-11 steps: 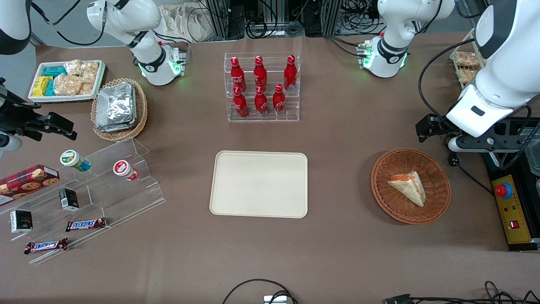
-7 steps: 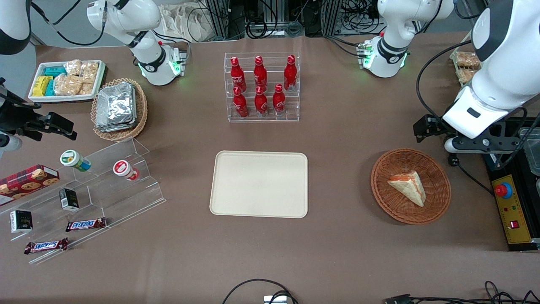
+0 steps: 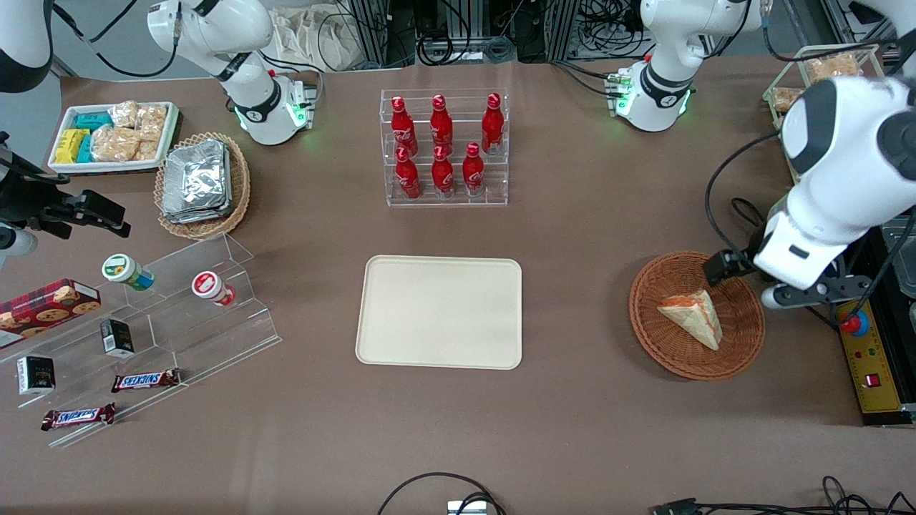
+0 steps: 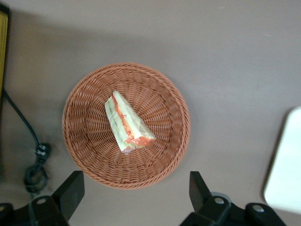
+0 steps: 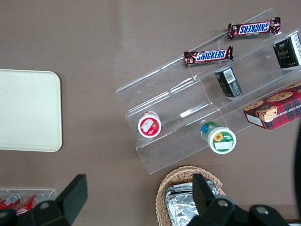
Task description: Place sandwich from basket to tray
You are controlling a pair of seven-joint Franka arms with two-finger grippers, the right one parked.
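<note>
A brown-covered table fills the scene. The triangular sandwich (image 4: 127, 123) of pale bread with orange and green filling lies in the round reddish-brown wicker basket (image 4: 89, 155). It looks soft and light, easily crushed; best pinched gently across its flat bread faces. The gripper (image 4: 134, 193) hovers above the basket rim, fingers spread wide and empty. Its fingertips are in sight in the wrist view. The cream rectangular tray (image 3: 439, 312) lies well apart.

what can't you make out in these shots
- Gripper over the basket: open in the wrist view, but the arm's body hides its fingers in the front view.
- Sandwich underside: hidden by its own bread in both views.
- Tray: cut off by the wrist view's edge; whole in the front view.
</note>
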